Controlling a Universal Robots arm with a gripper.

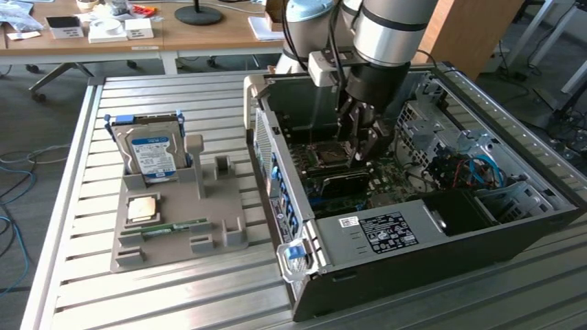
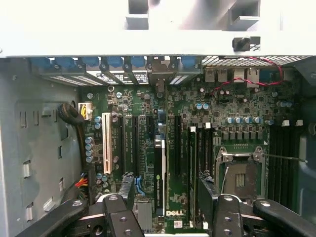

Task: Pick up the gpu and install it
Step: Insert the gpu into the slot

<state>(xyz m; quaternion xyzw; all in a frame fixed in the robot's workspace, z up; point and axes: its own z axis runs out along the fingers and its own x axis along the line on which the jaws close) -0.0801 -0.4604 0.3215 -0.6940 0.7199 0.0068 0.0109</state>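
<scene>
The gpu [image 2: 159, 180] stands on edge in a motherboard slot inside the open computer case [image 1: 513, 227]. From above it looks like a thin dark strip, its bracket end toward the rear slot openings. In the exterior view the gpu [image 1: 344, 183] is a dark card just below the arm's tool. My gripper [image 2: 168, 219] hangs over it, open, with one black finger [image 2: 116, 217] on each side of the card and a gap between card and fingers. The gripper [image 1: 359, 159] is deep in the case, over the middle of the board.
A grey holder tray [image 1: 216, 210] lies on the slatted table at the exterior view's left, carrying a hard drive [image 1: 151, 155], a CPU chip [image 1: 142, 208] and a green memory stick [image 1: 174, 227]. The empty CPU socket [image 2: 242, 177], a white slot [image 2: 106, 143] and the power supply [image 1: 385, 230] surround the card.
</scene>
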